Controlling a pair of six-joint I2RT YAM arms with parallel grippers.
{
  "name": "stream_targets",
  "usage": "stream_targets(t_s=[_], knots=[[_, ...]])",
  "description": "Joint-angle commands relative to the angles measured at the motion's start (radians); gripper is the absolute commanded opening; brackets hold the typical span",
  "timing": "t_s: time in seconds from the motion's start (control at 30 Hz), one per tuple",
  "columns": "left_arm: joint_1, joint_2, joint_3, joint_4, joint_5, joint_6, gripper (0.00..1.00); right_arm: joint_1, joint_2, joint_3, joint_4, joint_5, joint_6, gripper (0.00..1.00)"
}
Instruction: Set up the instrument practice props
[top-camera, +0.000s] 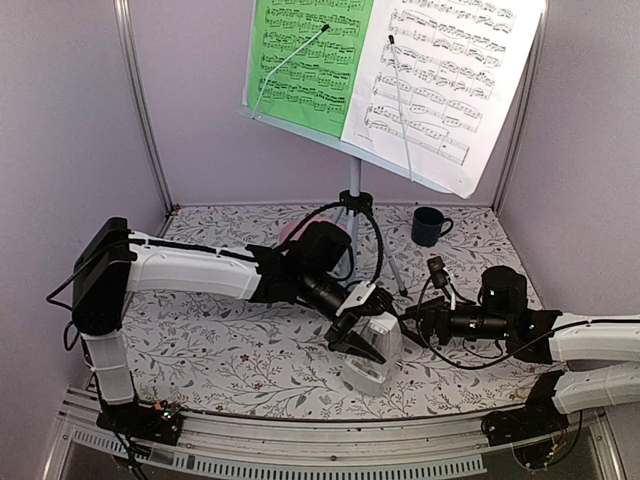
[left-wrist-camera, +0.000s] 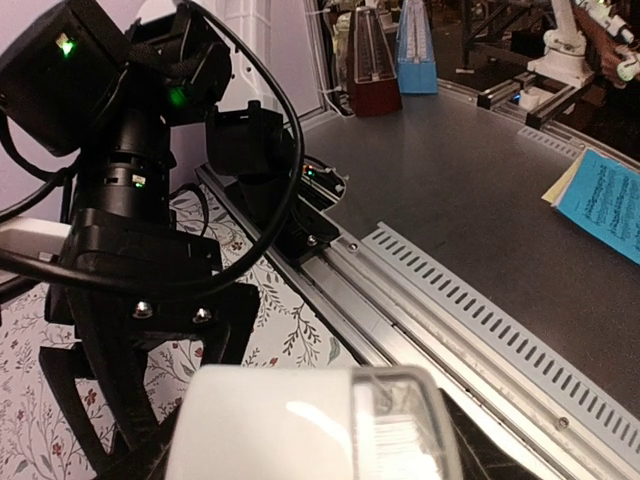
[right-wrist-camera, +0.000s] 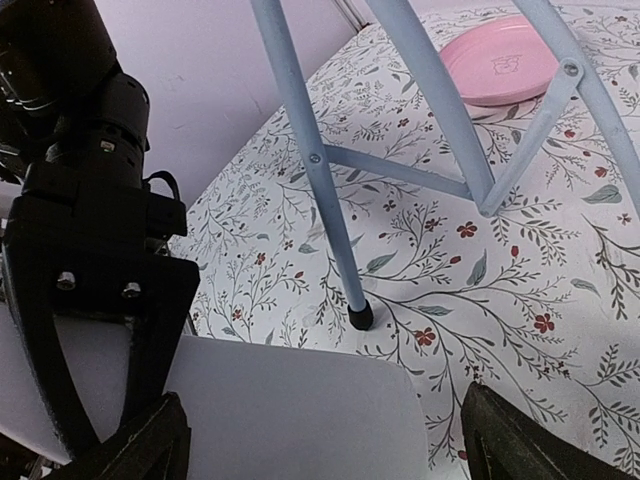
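The left claw (top-camera: 352, 338) is gripping the white pyramid-shaped metronome (top-camera: 378, 350) by its sides, low over the flower-printed tablecloth (top-camera: 220, 350). Whether its base is touching the cloth I cannot tell. The right claw (top-camera: 412, 322) is standing wide just beside the metronome, opposite the left claw.

The right wrist view is showing what the top view cannot. The metronome's white face is lying between the right claw's spread fingers (right-wrist-camera: 510, 430), which are not closing on it.

Beyond both claws, the pale grey-blue metal music stand (top-camera: 353, 180) is standing upright. It is carrying the green music sheet (top-camera: 300, 60) and the white music sheet (top-camera: 440, 80) side by side.

Only the right wrist view is showing the round pink plate (right-wrist-camera: 500, 60) plainly, past the stand's legs. The dark blue mug (top-camera: 430, 226) is sitting well beyond the right claw.
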Motion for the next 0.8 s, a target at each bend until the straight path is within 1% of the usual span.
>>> stream_targets(t_s=[0.0,0.1,0.13,0.33,0.43,0.5,0.53,0.57,0.6,0.67,0.7,0.73,0.77], knots=[[0.031,0.048,0.12,-0.132,-0.008,0.106,0.38,0.009,-0.023,-0.009,0.041,-0.044,-0.001,0.96],[0.034,0.053,0.136,-0.152,-0.011,0.119,0.43,0.008,-0.022,-0.007,0.043,-0.049,0.0,0.96],[0.034,0.085,0.142,-0.161,-0.013,0.127,0.44,0.008,-0.021,-0.005,0.044,-0.049,0.002,0.96],[0.033,0.151,0.212,-0.289,-0.019,0.196,0.45,0.009,-0.02,-0.001,0.042,-0.037,0.008,0.96],[0.034,0.176,0.23,-0.32,-0.028,0.221,0.49,0.008,-0.019,-0.002,0.041,-0.039,0.014,0.96],[0.034,0.19,0.247,-0.343,-0.029,0.23,0.58,0.008,-0.022,-0.001,0.039,-0.037,0.015,0.96],[0.035,0.192,0.253,-0.348,-0.031,0.228,0.71,0.009,-0.025,-0.001,0.037,-0.035,0.015,0.96],[0.035,0.188,0.254,-0.348,-0.036,0.226,0.79,0.008,-0.028,-0.002,0.036,-0.031,0.014,0.96],[0.036,0.179,0.253,-0.344,-0.043,0.223,0.85,0.008,-0.031,-0.001,0.036,-0.026,0.014,0.97],[0.036,0.154,0.247,-0.334,-0.069,0.212,0.92,0.007,-0.034,-0.001,0.035,-0.02,0.011,0.97],[0.035,0.135,0.239,-0.329,-0.087,0.207,0.97,0.007,-0.035,0.001,0.034,-0.02,0.008,0.97],[0.034,0.113,0.226,-0.321,-0.103,0.199,0.99,0.008,-0.035,0.004,0.031,-0.02,0.005,0.97],[0.034,0.084,0.208,-0.309,-0.116,0.189,0.99,0.007,-0.034,0.007,0.029,-0.023,-0.001,0.97]])
